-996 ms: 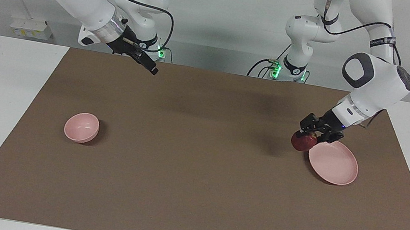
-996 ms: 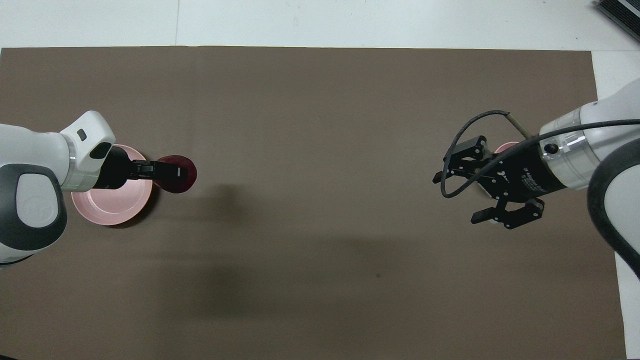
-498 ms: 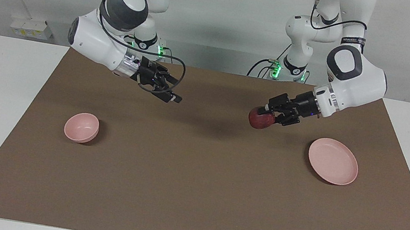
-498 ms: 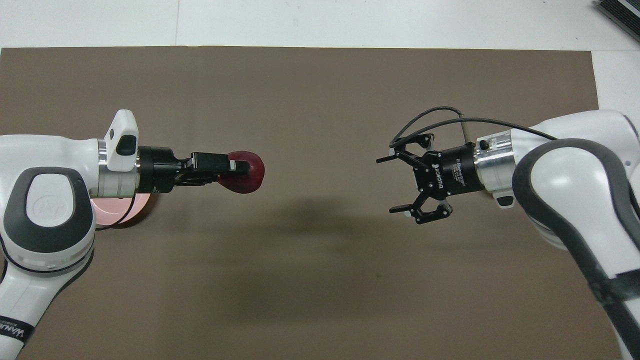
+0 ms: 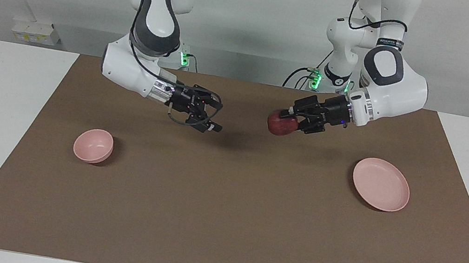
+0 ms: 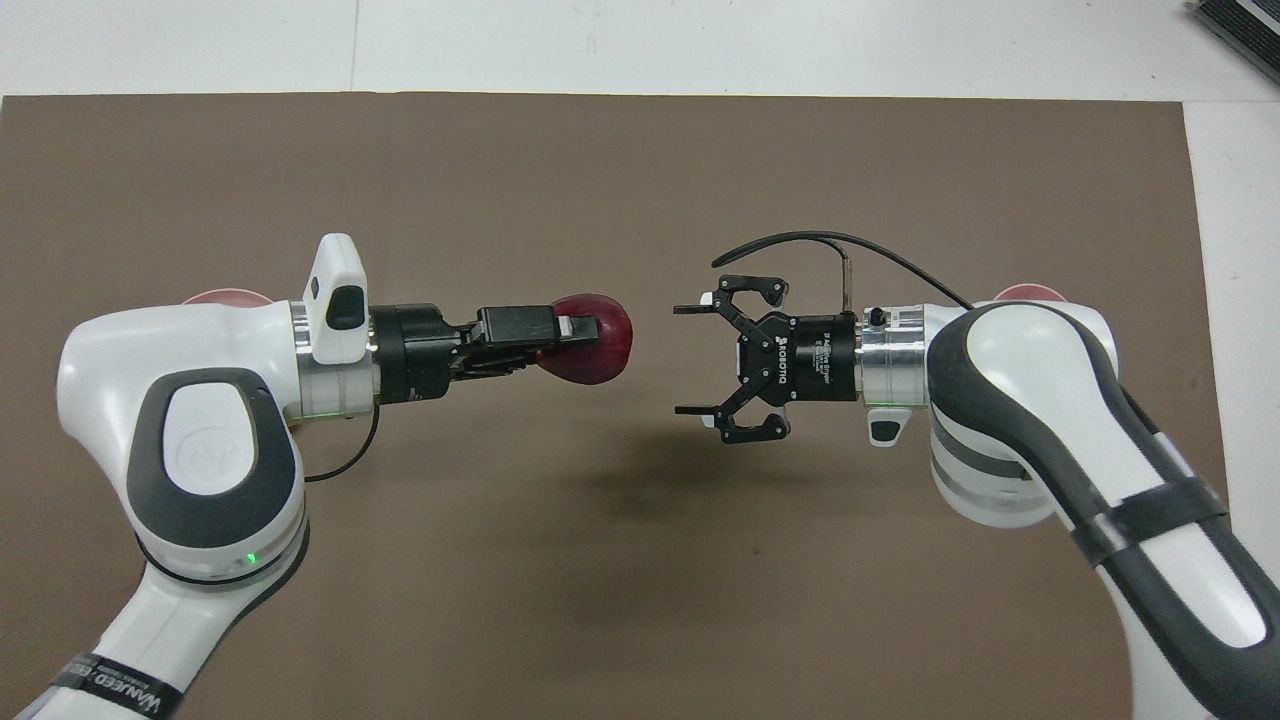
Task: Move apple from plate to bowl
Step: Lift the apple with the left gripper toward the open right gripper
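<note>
Facing each other over the middle of the counter (image 5: 220, 223), the two grippers sit at about the same height with an open gap between them, and that gap is the relation the coming move turns on. The left gripper (image 5: 287, 117) is pinching the apple (image 5: 281, 125), which sticks out past its fingertips toward the right arm's end of the counter; in the overhead view the apple (image 6: 596, 338) shows as the foremost thing on that arm. The right gripper (image 5: 209, 120) is spread wide and holds nothing, its mouth turned straight at the fruit, apart from it and not touching. Both wrists lie roughly level along the length of the counter, so the two approach lines run nearly head-on. The plate (image 5: 381, 184) lies bare at the left arm's end, well apart from the apple. The bowl (image 5: 93, 145) stands at the right arm's end, near the right arm and well apart from the left gripper. Judged from this, the step in hand is a handover in mid-air: the right arm is the nearer one to the bowl. The apple is round, so the spread fingers must straddle its exposed half clear of the left gripper's fingers, or it may slip at release.
</note>
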### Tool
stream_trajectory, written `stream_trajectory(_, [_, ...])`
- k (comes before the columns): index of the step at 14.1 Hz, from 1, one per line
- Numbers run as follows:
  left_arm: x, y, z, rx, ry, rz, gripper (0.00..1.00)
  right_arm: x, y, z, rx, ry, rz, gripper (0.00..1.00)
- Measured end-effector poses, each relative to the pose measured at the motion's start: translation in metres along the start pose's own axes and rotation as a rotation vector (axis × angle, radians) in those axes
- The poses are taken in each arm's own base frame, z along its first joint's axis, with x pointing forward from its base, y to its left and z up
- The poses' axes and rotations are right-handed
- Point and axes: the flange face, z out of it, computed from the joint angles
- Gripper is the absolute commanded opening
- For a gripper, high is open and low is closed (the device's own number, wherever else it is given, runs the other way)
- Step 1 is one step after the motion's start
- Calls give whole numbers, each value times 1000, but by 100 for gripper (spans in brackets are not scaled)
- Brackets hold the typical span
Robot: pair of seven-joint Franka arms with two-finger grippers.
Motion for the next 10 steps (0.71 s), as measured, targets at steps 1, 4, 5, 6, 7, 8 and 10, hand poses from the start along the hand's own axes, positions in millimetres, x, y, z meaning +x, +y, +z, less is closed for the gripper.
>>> stream_trajectory(1, [-4, 4, 7, 2, 11, 3, 0, 2, 2, 2, 8, -14, -4, 100])
stream_trajectory(4, [-13, 10, 19, 11, 27, 12, 0, 0, 6, 6, -12, -48, -9, 100])
stream_trajectory(5, [-15, 11, 23, 16, 32, 14, 0, -2, 8, 7, -23, -60, -9, 100])
stream_trajectory(6, [-18, 12, 27, 20, 34, 16, 0, -4, 8, 8, -26, -74, -7, 100])
stream_trajectory(7, [-20, 13, 29, 24, 41, 16, 0, -3, 8, 7, -19, -81, 0, 100])
stream_trajectory(8, [-21, 15, 31, 25, 44, 11, 0, -2, 7, 5, -8, -90, 10, 100])
stream_trajectory(10, [-29, 18, 40, 30, 36, -7, 0, -4, 5, 5, 20, -122, 30, 100])
